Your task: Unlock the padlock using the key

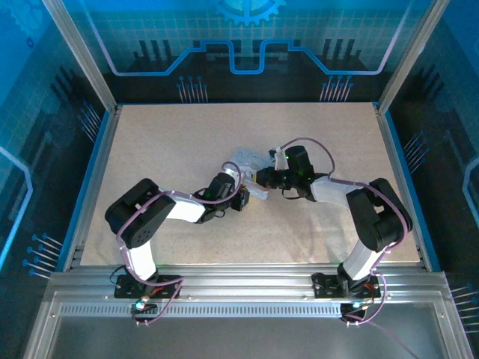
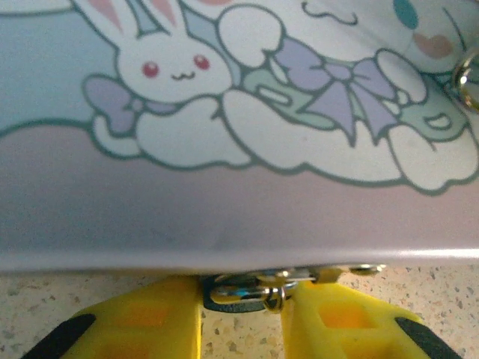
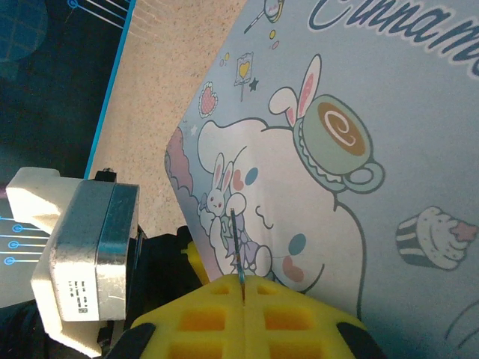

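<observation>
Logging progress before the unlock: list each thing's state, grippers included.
tin: closed, picture side up.
padlock: at the tin's edge, no key in it.
key: blade sticking out over the tin, tip free.
left gripper: part open, astride the padlock, it seems.
right gripper: shut on the key.

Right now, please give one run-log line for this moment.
left claw: astride padlock at tin edge, grip unclear | right claw: shut on key, key pointed at tin lid
</observation>
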You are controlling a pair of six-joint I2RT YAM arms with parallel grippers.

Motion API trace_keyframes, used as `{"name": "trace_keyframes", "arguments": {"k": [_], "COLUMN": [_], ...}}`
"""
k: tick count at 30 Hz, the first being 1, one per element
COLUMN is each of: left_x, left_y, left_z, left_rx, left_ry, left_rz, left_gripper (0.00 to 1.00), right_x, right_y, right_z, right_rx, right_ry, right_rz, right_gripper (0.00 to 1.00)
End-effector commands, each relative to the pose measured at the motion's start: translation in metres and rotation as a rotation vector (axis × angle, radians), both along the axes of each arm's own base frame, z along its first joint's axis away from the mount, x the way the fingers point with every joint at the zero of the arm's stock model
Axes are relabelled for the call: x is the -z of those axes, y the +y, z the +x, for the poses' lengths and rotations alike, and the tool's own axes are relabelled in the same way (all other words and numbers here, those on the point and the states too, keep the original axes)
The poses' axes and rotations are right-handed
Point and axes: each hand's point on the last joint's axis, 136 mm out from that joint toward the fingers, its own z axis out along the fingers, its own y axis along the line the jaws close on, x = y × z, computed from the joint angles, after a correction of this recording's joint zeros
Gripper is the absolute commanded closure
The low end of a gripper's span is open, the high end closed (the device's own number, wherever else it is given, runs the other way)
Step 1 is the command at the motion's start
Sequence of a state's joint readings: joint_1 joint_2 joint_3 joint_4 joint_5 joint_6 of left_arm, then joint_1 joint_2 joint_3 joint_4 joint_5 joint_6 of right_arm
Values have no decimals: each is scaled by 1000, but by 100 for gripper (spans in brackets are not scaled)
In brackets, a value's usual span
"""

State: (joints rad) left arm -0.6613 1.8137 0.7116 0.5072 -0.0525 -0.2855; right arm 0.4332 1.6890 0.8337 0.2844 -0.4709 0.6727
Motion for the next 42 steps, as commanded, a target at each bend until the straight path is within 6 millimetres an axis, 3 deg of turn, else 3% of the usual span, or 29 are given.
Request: {"name": "trace_keyframes", "arguments": {"k": [1,11,20,27,28,31,42], "left_x": [5,-17,-45,-64,-66,-73,-86], "left_y": [-19,-20,-28,-33,-33,-35,-44], "left_z": [-15,-23,-37,-41,-41,-42,-43], "left_rx": [88,79,15,-73,-85,-99,-108], "left_ry": [39,77,233,342,354,374,427], "left_rz": [-20,-58,-184,-314,-324,-350,-437], "left_gripper": [72,73,74,79,75,74,79], "right_x": [25,-25,-58,-47,-45,-41,-19], "right_y": [-4,-6,-30,-47,-48,-47,-38], "right_z": [-13,0,-24,-61,-67,-83,-101], "right_rx": [-1,11,57,60,63,56,52], "right_ry": [79,-55,-186,-234,-239,-266,-348], "right_rz": [-75,-38,-64,-126,-125,-131,-179], "right_gripper": [100,100,100,100,100,100,100]}}
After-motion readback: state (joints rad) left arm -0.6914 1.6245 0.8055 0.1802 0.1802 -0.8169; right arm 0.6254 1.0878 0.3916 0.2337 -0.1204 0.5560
